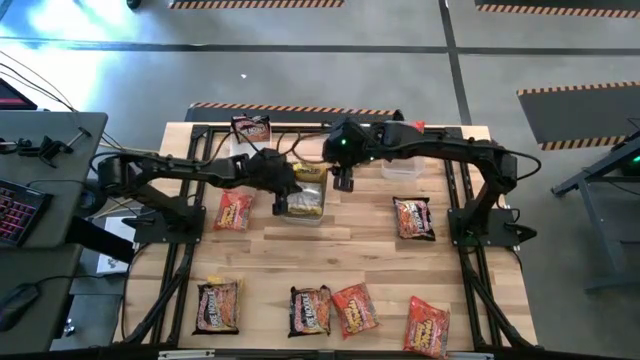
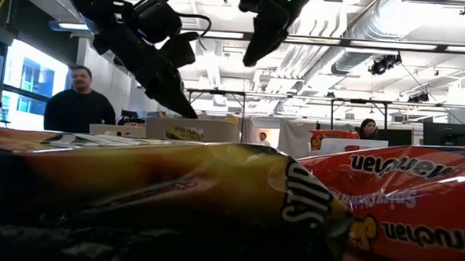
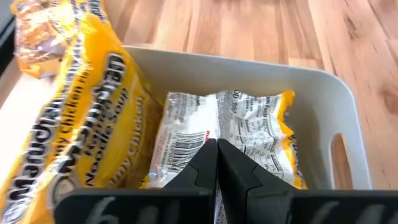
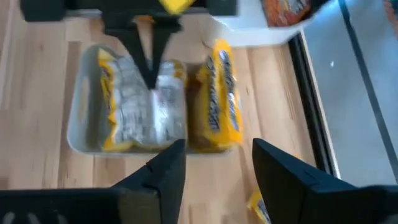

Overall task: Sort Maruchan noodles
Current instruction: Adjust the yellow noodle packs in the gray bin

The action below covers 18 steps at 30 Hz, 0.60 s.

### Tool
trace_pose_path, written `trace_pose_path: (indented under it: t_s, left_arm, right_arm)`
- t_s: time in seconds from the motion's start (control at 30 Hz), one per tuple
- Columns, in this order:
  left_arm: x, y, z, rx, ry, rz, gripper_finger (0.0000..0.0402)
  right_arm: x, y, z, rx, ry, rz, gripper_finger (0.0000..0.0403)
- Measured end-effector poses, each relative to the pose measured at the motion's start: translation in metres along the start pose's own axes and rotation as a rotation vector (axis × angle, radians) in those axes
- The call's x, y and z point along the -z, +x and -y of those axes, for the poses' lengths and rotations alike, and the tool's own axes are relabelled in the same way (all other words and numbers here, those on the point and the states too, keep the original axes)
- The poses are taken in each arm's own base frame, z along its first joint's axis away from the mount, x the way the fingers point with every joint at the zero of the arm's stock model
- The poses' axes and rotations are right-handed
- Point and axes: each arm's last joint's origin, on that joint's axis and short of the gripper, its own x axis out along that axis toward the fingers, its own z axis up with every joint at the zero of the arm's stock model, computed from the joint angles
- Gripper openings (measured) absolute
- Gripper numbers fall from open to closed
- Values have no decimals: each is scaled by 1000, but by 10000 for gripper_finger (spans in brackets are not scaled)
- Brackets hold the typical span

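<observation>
A yellow Maruchan noodle packet (image 3: 242,134) lies label-down in a white bin (image 1: 303,207) at mid-table. A second yellow packet (image 4: 221,102) stands on edge inside the bin, leaning against its far wall. My left gripper (image 3: 216,163) is shut with nothing between its fingers. It slants down over the label-down packet in the bin, its tips (image 2: 191,113) about level with the rim. My right gripper (image 4: 217,171) hangs open and empty, higher up, above the leaning packet.
Loose packets lie on the wood: red-orange (image 1: 233,210), dark (image 1: 413,218), and a near row of dark (image 1: 218,305), dark (image 1: 310,310), red (image 1: 354,308) and red (image 1: 427,325). A far bin (image 1: 250,128) holds a dark packet. Another bin (image 1: 402,165) stands far right.
</observation>
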Motion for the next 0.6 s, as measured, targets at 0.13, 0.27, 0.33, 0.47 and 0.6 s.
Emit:
trace_pose_path:
  t_s: [0.13, 0.27, 0.33, 0.47, 0.6]
  left_arm:
    - [-1, -4, -5, -16, -30, 15, 0]
    - [-2, -8, -11, -33, -68, 27, 0]
    - [-3, -10, -14, -35, -83, 41, 0]
    - [-5, -13, -22, -12, -149, 90, 0]
    - [-8, -16, -30, 10, -216, 144, 0]
  right_arm:
    - [9, 20, -19, -19, 16, 18, 184]
    - [26, 45, -47, -5, 13, 33, 216]
    - [32, 53, -61, 38, -2, 60, 236]
    - [38, 62, -86, 109, -23, 140, 267]
    - [37, 63, -103, 160, -50, 210, 275]
